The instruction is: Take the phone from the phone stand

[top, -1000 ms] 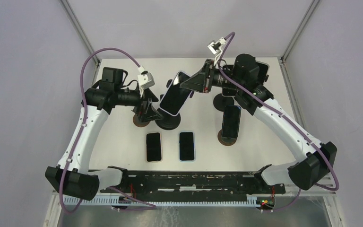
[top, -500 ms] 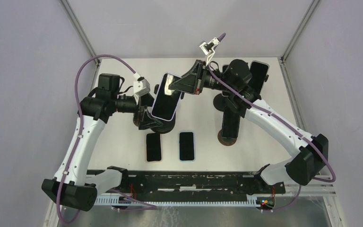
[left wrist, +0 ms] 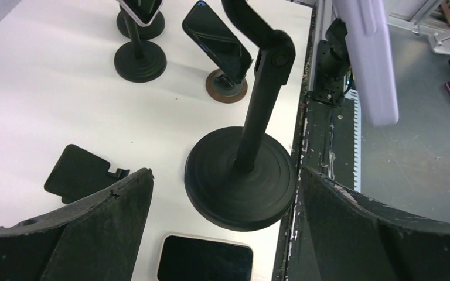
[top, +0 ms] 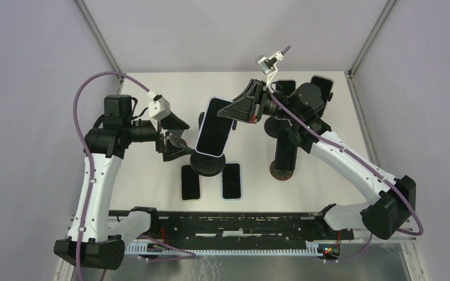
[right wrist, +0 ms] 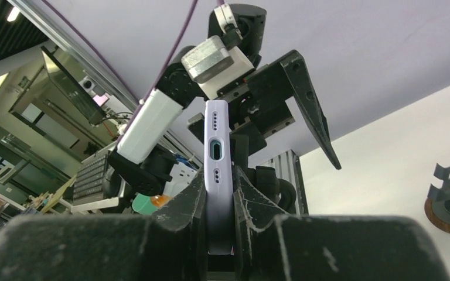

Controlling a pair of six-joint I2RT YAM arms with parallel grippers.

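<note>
Lilac in its case, the phone (top: 214, 133) is clamped near its charging-port end between the clenched fingers of the right gripper (top: 229, 111) and is held tilted in the air over the black phone stand (top: 209, 165). In the left wrist view it is seen apart from the stand's pole. The stand's round base is well below the widely parted fingers of the left gripper (top: 174, 140). Two dark phones (top: 190, 181) are laid flat on the white table (top: 146, 170) beside that base.
</note>
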